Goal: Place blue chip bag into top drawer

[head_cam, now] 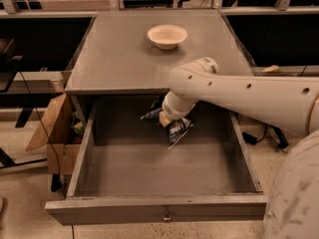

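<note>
The end effector (165,118) is inside the open drawer (149,210) near its back wall, letting go of the bag (177,129), which is tilted just beneath it, within the drawer. A bowl (167,36) sits on the worktop (124,59) above; a box (55,128) stands left of the drawer

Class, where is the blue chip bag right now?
The blue chip bag is at the pincer, inside the open top drawer, near its back centre.
</note>
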`<state>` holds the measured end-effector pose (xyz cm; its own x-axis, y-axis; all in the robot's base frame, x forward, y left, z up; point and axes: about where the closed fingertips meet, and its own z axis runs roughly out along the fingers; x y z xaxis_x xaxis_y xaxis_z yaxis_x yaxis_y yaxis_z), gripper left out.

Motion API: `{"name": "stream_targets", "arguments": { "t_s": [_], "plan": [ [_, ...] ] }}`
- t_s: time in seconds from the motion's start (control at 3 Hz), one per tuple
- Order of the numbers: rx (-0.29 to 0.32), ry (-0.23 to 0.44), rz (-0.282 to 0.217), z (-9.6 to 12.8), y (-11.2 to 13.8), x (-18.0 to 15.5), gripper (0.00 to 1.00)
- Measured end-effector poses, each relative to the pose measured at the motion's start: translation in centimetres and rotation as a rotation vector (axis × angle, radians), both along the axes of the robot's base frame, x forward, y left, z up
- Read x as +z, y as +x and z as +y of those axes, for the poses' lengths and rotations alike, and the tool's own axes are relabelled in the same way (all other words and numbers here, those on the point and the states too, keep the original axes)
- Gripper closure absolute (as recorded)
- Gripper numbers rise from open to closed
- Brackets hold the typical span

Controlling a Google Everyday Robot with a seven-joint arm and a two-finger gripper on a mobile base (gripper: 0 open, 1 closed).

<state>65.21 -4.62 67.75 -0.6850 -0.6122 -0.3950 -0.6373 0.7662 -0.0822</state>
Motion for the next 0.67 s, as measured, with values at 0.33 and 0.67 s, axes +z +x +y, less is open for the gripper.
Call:
{"name": "stream_targets", "arguments": {
  "t_s": [0.33, 0.67],
  "plan": [
    [-0.015, 0.007, 0.021, -0.15, -0.20, 0.07, 0.15],
    [-0.026, 0.014, 0.034, -0.20, -0.46, 0.40, 0.00]
  ]
}}
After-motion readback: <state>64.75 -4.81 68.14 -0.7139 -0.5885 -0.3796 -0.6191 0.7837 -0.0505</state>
